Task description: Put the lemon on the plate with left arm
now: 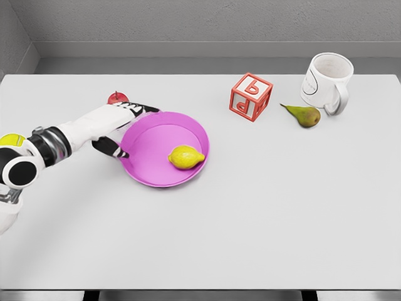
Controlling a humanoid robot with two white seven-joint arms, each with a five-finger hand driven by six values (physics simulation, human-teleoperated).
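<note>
Lemon (186, 157): likely a light, firm fruit with a smooth, rounded rind that could roll or slip; the surest hold would be across its broad middle, fingers on opposite flanks, avoiding the pointed ends. It is bright yellow, oval, with a small nipple at its 3 o'clock end, and lies on its side. It rests inside the plate (147, 169), toward the plate's 4 o'clock sector, apart from any hand, so the placement looks complete as things lie.

Plate: magenta, round, shallow, with a raised rim, flat on the white table (250, 226).

Left hand (122, 128): at the plate's 9 to 10 o'clock rim, partly over it; it holds nothing, the dark fingers appearing loosely spread, well apart from the lemon. A small red fruit (117, 98) sits just beyond the hand at 11 o'clock.

Farther out, at the plate's 1 to 2 o'clock: a red letter block (250, 96), a green pear (304, 115), and a white mug (327, 83). The right arm is not in view.
</note>
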